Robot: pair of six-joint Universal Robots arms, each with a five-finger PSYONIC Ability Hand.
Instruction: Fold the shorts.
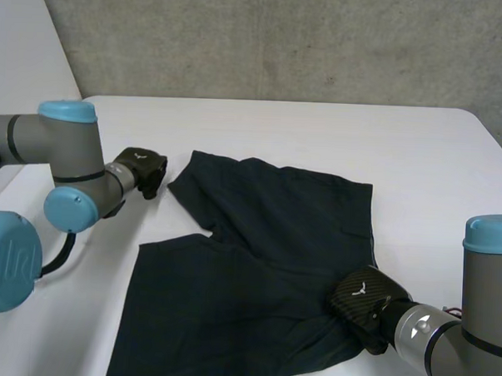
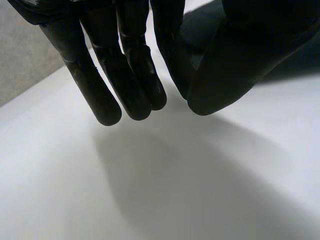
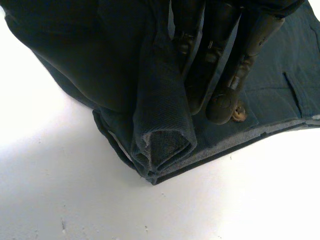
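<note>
Shorts (image 1: 265,239), dark, lie spread flat on the white worktop (image 1: 320,133) in the head view, with both legs pointing toward the left arm's side and the waist toward the right arm's side. The right hand (image 1: 364,299) sits on the near waist corner. The left hand (image 1: 143,171) is just beside the far leg's hem corner, apparently not yet on the cloth.

In the left wrist view the left hand (image 2: 125,65) hangs over bare worktop (image 2: 200,190), fingers straight and loosely together, thumb apart, holding nothing. The shorts (image 2: 200,25) show behind the thumb. To do this step well, I judge that this hand should slide to the hem corner and pinch both layers before anything is lifted.

In the right wrist view the right hand (image 3: 220,60) is closed on the shorts (image 3: 165,125), pinching a raised ridge of fabric at the waist corner between thumb and fingers, with the fingertips pressing on the cloth just inside the edge. White worktop (image 3: 200,210) lies right past that corner. The grip looks firm but bunched. For a clean fold, both hands likely need matching corner grips and should carry the cloth over low and evenly so that the edges meet without dragging the rest askew.
</note>
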